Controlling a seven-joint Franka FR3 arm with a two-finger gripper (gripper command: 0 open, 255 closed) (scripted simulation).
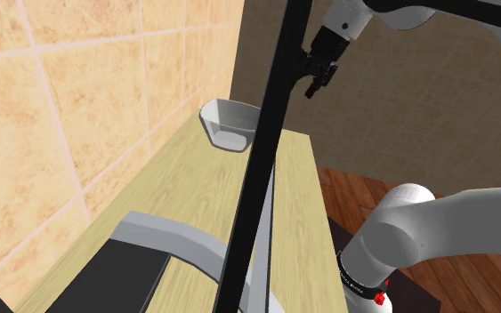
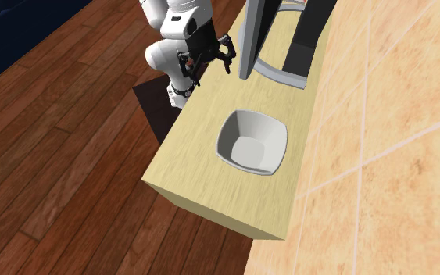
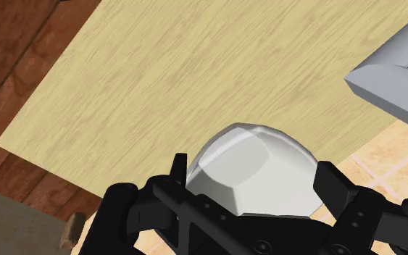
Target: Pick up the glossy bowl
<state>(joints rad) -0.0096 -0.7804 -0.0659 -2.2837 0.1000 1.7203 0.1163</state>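
Observation:
A glossy white, square-rimmed bowl sits upright on the light wooden counter, near its far end and close to the tiled wall. My black gripper hangs in the air well above the counter, off to the side of the bowl towards the counter's floor-side edge. Its fingers stand apart and open, touching nothing. In the wrist view the bowl shows between them, far below.
A black upright screen edge on a curved grey foot stands on the counter near my arm. A tan tiled wall runs along the counter. Wooden floor lies beyond the open edge.

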